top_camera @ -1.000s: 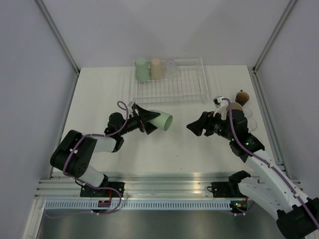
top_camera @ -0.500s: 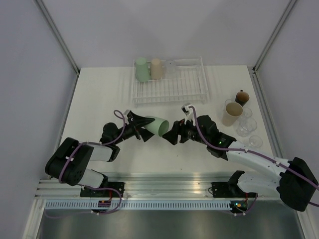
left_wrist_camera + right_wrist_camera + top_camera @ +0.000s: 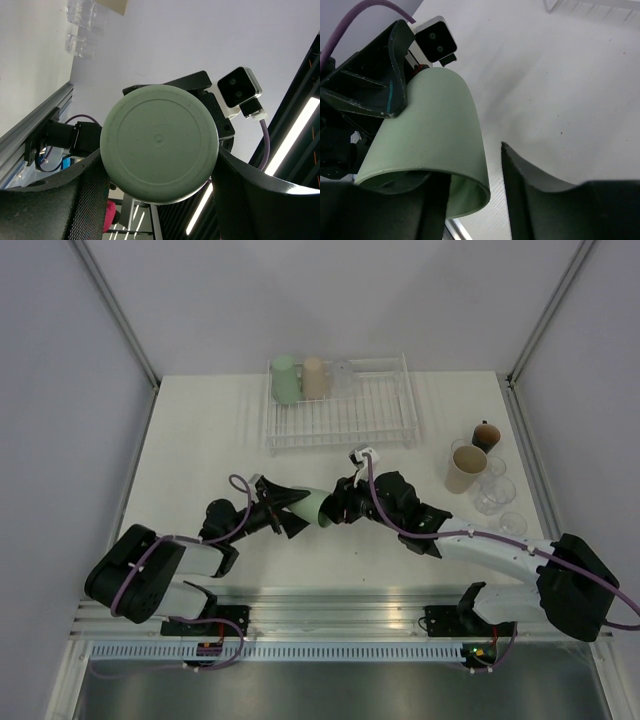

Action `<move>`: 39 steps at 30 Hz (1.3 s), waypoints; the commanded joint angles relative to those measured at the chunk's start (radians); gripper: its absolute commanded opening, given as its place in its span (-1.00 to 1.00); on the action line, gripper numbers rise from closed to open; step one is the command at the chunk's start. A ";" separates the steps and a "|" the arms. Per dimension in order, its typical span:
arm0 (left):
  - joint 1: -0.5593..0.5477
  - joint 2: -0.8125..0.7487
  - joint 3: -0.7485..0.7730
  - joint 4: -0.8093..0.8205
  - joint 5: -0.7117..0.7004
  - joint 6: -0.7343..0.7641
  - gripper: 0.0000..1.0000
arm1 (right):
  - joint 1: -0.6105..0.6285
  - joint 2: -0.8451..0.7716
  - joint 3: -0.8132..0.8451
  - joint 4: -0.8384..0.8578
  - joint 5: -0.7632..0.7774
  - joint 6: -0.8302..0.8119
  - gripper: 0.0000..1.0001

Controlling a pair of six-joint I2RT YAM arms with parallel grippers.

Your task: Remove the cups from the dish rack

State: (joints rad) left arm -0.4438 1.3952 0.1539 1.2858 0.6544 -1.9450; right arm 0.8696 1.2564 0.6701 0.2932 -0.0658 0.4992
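My left gripper (image 3: 296, 504) is shut on a mint green cup (image 3: 314, 505), held on its side above the table, mouth toward the right arm. In the left wrist view the cup's round base (image 3: 159, 142) sits between my fingers (image 3: 75, 200). My right gripper (image 3: 338, 504) is open at the cup's mouth. In the right wrist view one finger (image 3: 437, 200) is inside the rim of the cup (image 3: 430, 130) and the other finger (image 3: 530, 190) stands outside it with a gap. The white wire dish rack (image 3: 370, 420) holds a mint cup (image 3: 285, 378), a beige cup (image 3: 314, 377) and a clear cup (image 3: 342, 375).
At the table's right side stand a beige cup (image 3: 466, 468), a small dark brown cup (image 3: 486, 434) and several clear glasses (image 3: 495, 490). An aluminium rail (image 3: 330, 615) runs along the near edge. Grey walls enclose the table.
My right arm has swung left from the cups at the right side to the mouth of the held cup. My left gripper has moved the cup slightly toward the table's near edge.
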 commanded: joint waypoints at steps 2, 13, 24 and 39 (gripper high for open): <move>-0.019 -0.029 -0.010 0.374 0.017 -0.003 -0.95 | 0.009 0.009 0.048 0.106 0.041 0.013 -0.25; -0.019 0.004 -0.001 0.374 0.019 0.081 -0.05 | 0.023 -0.106 0.037 -0.032 0.093 -0.001 -0.99; -0.003 0.148 0.046 0.374 0.048 0.204 0.99 | 0.025 -0.399 0.094 -0.567 0.445 -0.005 -0.99; 0.019 0.101 0.021 0.201 0.119 0.405 0.99 | -0.532 -0.154 0.263 -1.157 0.173 -0.083 -0.99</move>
State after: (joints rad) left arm -0.4328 1.5551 0.1806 1.3102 0.7368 -1.6421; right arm 0.3641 1.0836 0.9535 -0.8284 0.2653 0.4671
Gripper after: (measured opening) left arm 0.994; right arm 0.078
